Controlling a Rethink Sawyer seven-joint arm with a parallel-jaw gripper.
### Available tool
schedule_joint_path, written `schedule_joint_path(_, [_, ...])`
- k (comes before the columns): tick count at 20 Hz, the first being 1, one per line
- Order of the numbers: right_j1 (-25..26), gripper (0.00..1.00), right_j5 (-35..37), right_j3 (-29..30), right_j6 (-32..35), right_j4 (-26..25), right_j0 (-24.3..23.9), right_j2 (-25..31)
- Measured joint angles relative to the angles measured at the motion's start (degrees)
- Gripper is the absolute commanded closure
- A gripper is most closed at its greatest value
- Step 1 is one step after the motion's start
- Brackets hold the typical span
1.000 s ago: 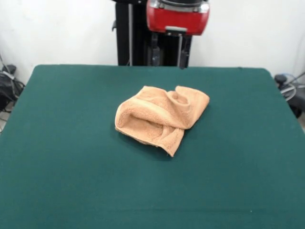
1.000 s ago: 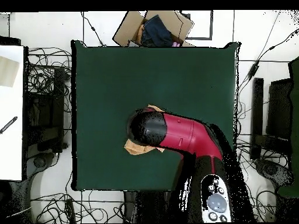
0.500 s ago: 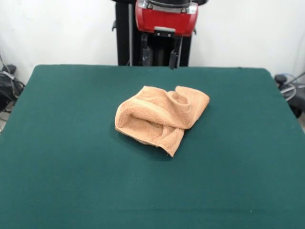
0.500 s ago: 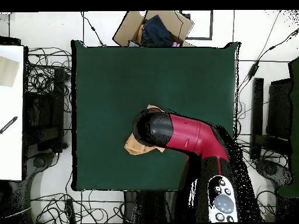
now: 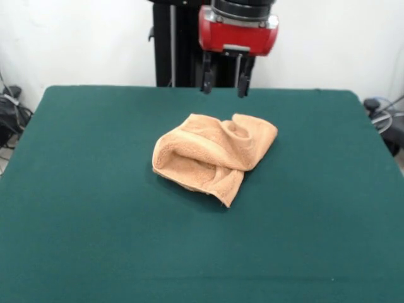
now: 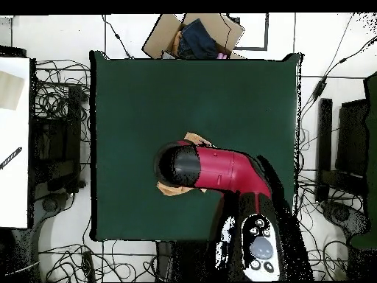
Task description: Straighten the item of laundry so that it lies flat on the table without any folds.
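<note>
The item of laundry (image 5: 213, 154) is a peach-orange terry towel lying crumpled and folded over itself at the middle of the green table (image 5: 82, 208). My gripper (image 5: 225, 85) hangs high above the towel, open, its two dark fingers apart with nothing between them and clear of the cloth. From above, the red and black arm (image 6: 210, 168) covers most of the towel; only small corners of the item of laundry (image 6: 174, 189) peek out beside it, and the gripper itself is hidden under the arm.
A cardboard box (image 6: 193, 35) with dark cloth in it sits just off the table's far edge in the overhead view. Cables and stands ring the table. A white surface (image 6: 13, 140) lies to the left.
The arm's head swung sideways and back: in the front view it went left, then right and slightly lower. The towel has not moved.
</note>
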Motion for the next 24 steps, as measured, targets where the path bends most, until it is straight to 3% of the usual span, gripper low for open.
schedule_joint_path(9, [2.02, 0.00, -4.28, 0.58, 0.00, -1.65, 2.24, 0.00])
schedule_joint_path(24, [2.95, 0.00, -13.02, 4.71, 0.00, -1.64, -0.05, 0.07])
